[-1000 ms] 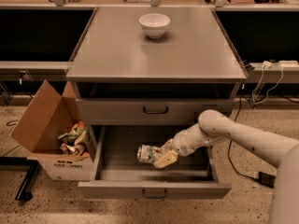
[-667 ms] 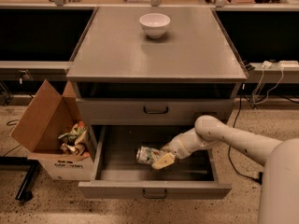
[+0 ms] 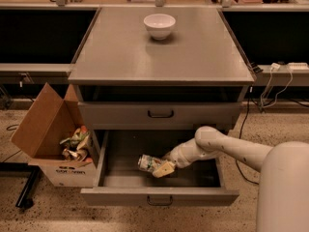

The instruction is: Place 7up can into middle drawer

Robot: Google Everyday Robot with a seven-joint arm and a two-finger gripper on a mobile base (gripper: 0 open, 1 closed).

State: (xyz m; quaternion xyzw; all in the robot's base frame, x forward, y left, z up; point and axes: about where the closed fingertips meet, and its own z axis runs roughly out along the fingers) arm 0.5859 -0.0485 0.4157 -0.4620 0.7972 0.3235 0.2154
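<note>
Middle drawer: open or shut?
Open. The middle drawer is pulled out, its floor exposed; the gripper is letting go of the 7up can on its side on that floor.

My gripper [image 3: 162,167] sits low inside the open wide grey metal middle drawer [image 3: 159,196], right against the small green-and-white 7up can [image 3: 147,162], covering the can's right end. My pale arm [image 3: 231,149] runs off the right edge, and the drawer's back disappears in shadow under the cabinet.
</note>
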